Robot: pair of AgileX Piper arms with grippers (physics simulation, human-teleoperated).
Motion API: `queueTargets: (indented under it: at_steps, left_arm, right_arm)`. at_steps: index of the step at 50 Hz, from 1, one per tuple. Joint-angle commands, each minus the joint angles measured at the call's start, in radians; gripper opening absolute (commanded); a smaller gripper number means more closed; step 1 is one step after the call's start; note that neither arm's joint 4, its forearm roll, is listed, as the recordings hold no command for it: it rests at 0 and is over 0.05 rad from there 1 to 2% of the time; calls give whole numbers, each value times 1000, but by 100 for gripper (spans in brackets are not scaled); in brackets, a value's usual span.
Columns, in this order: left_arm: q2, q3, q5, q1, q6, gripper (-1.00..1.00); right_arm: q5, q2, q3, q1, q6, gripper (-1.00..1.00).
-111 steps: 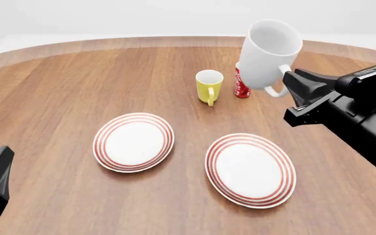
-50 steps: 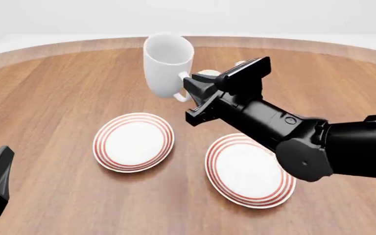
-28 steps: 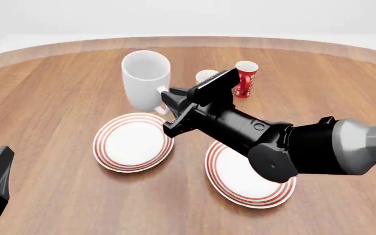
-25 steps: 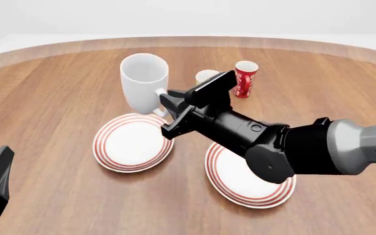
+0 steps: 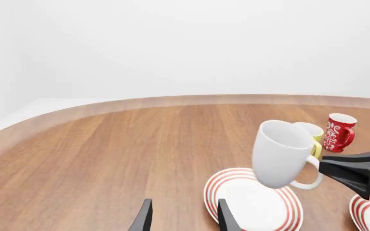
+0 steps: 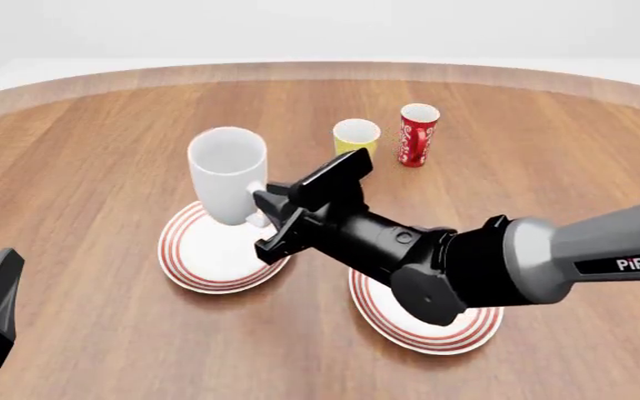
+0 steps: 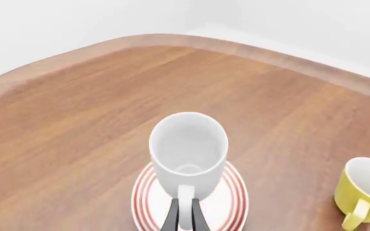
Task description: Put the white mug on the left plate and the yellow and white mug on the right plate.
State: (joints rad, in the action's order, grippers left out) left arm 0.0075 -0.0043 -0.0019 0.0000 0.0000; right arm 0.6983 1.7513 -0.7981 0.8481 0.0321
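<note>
Table (image 6: 97,150): wooden, with a curved far edge; wide bare wood lies on the left side and along the near edge, and more open wood lies between the plates and the far edge.
White mug (image 6: 229,175): tall, plain, glossy, with open mouth up and a little tilted; it is in the air above the left plate, and the left wrist view shows a gap under its base.
Right end effector (image 6: 267,200): black fingers closed together on the loop handle of the white mug; the arm crosses over the right plate.
Left plate (image 6: 187,250): round, white, with thin red rings; nothing rests on it.
Right plate (image 6: 432,333): same look, just beside the left plate, partly hidden by the right arm; what shows of it carries nothing.
Yellow and white mug (image 6: 356,136): small, upright, white inside, looks empty; it stands on the wood behind the plates.
Red cup (image 6: 416,134): slim, with white script, just beside the yellow and white mug, apart from it.
Left end effector (image 5: 183,219): low at the near left corner, fingers apart, holding nothing.
</note>
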Motion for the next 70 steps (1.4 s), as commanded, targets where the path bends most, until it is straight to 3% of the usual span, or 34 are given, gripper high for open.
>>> queueTargets:
  at_steps: [1,70]
  left_arm:
    - [0,0,0,0,0,100]
    - [0,0,0,0,0,100]
  right_arm:
    - [2,40,-15,9,8,-100]
    - [-24,190,-85,-10,9,-100]
